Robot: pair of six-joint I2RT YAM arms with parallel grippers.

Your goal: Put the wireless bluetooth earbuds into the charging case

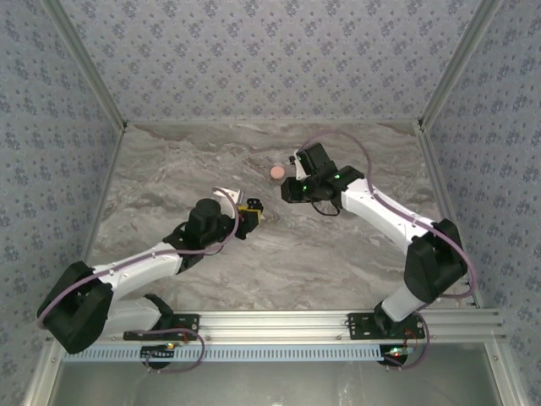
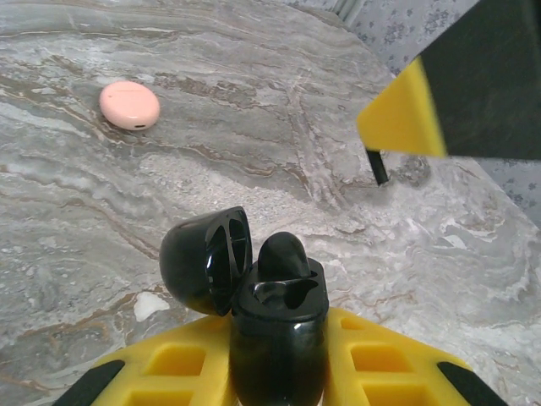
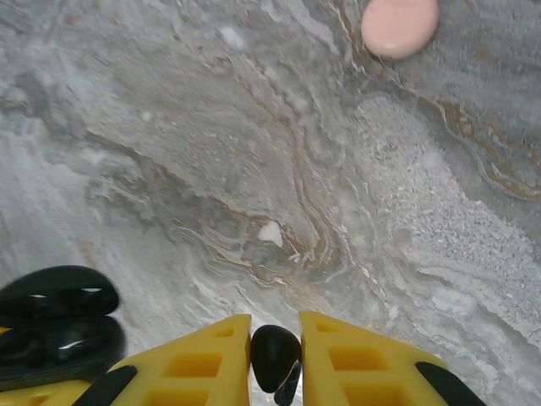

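Black charging case [image 2: 279, 338]: you find it low in the middle of the left wrist view, standing upright between the yellow fingers. In the right wrist view it sits in the lower left corner.
Lid [image 2: 203, 262]: swung open to the left of the case body, with its hollow inside turned towards you.
Seated earbud [image 2: 283, 254]: a black one rests in a well at the top of the charging case, its rounded back rising above the rim.
Left gripper [image 1: 250, 211]: jaws narrow, clamped on the charging case from both sides, just left of centre in the overhead view.
Second earbud [image 3: 275, 355]: black, at the bottom centre of the right wrist view, pinched between the two yellow fingers and apart from the charging case.
Right gripper [image 3: 275, 331]: jaws nearly together, holding the second earbud. Overhead you see it just right of centre, near the left gripper but not touching it.
Pink disc [image 1: 276, 172]: lies flat and closed on the table, just above centre overhead, close beside the right gripper.
Table [image 1: 338, 254]: grey marble pattern with brownish veins.
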